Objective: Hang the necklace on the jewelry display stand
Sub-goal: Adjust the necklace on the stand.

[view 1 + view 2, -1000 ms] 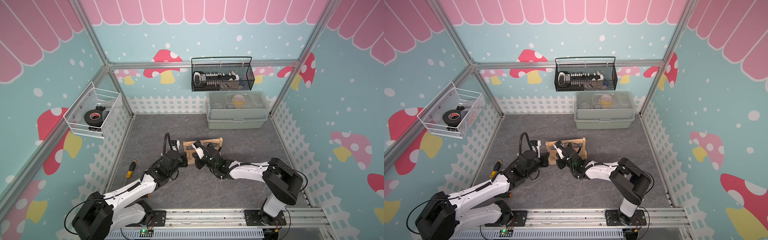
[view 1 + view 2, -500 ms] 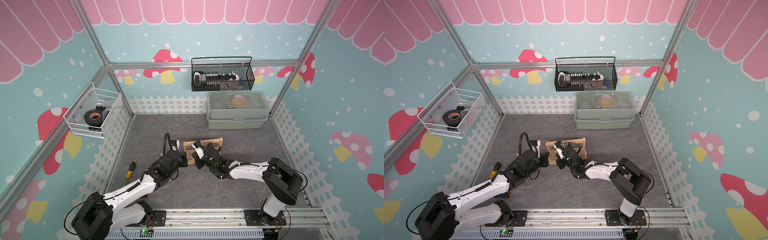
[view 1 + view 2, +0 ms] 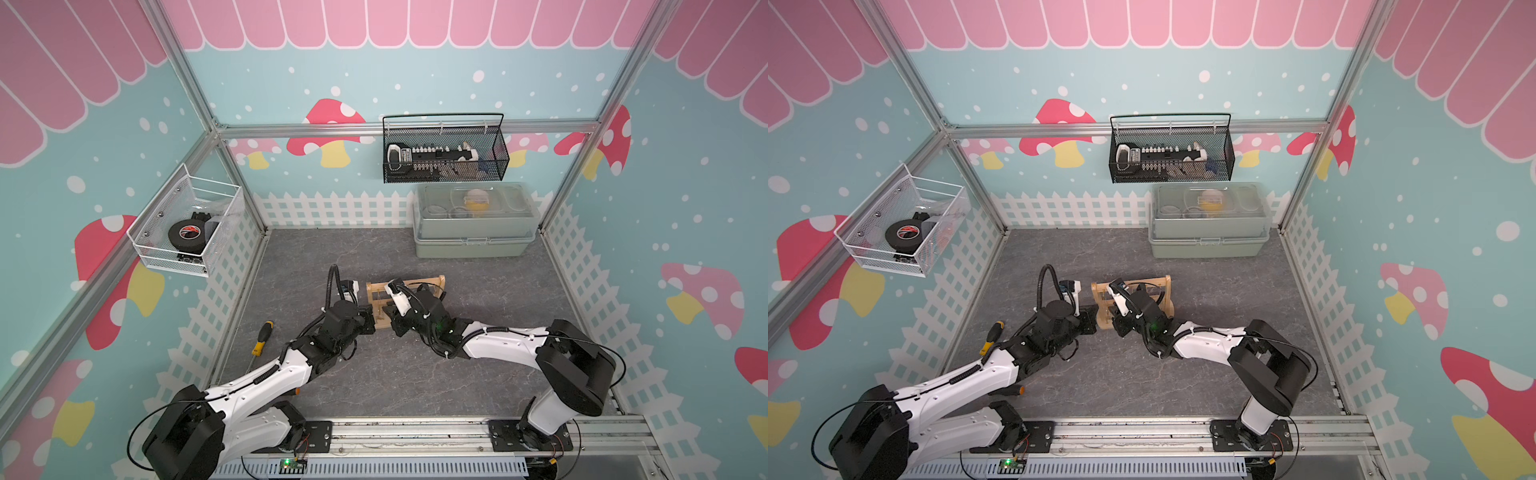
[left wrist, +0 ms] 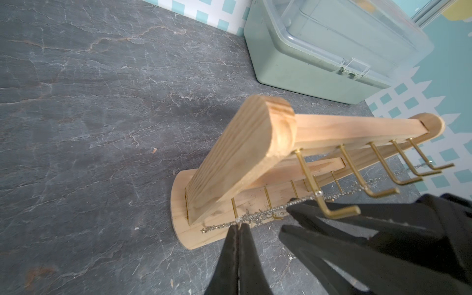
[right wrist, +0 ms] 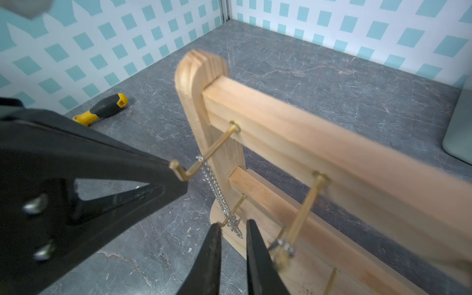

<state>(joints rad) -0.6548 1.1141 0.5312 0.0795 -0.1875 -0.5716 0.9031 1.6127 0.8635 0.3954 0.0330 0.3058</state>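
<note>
Necklace over hook, right jaws newly apart

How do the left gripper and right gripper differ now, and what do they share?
The left gripper has its jaws pressed together; the right gripper has a gap between its jaws. The left gripper's tip sits by the end of a top hook; the right gripper's tips frame the necklace lower down. Both are black, pointed, at the same end of the jewelry display stand.

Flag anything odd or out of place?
The necklace runs from an end top hook on the stand and bunches on a lower hook, not hanging free; the left pincer is shut beside it. A screwdriver lies loose on the floor.
</note>
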